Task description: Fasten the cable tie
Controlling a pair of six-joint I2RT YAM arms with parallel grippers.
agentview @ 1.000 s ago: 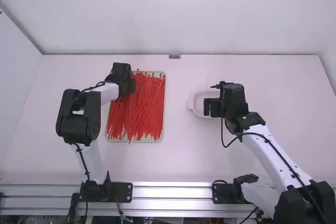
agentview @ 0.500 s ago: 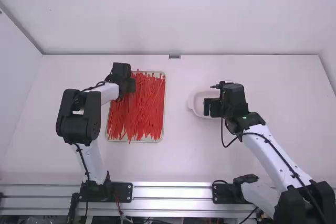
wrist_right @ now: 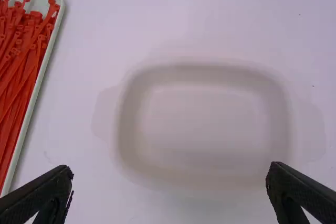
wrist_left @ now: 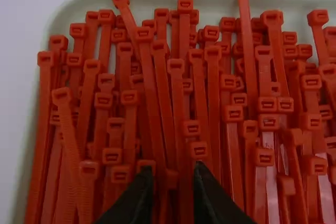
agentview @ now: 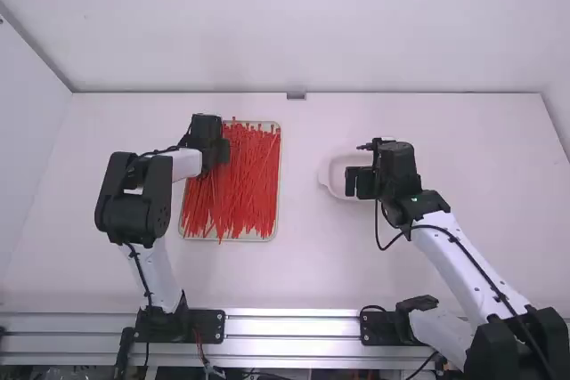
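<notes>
Your left gripper (wrist_left: 171,169), fingers slightly parted, straddles the cable ties (wrist_left: 173,103) heaped in the tray (wrist_left: 79,1), nine o'clock from the bowl (wrist_right: 202,124). Closing here risks snagging several. Your right gripper (wrist_right: 168,172) hangs wide open.

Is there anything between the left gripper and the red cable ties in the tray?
Nothing visible. The left gripper sits right at the pile of cable ties in the tray, its open fingers on either side of a few ties.
</notes>
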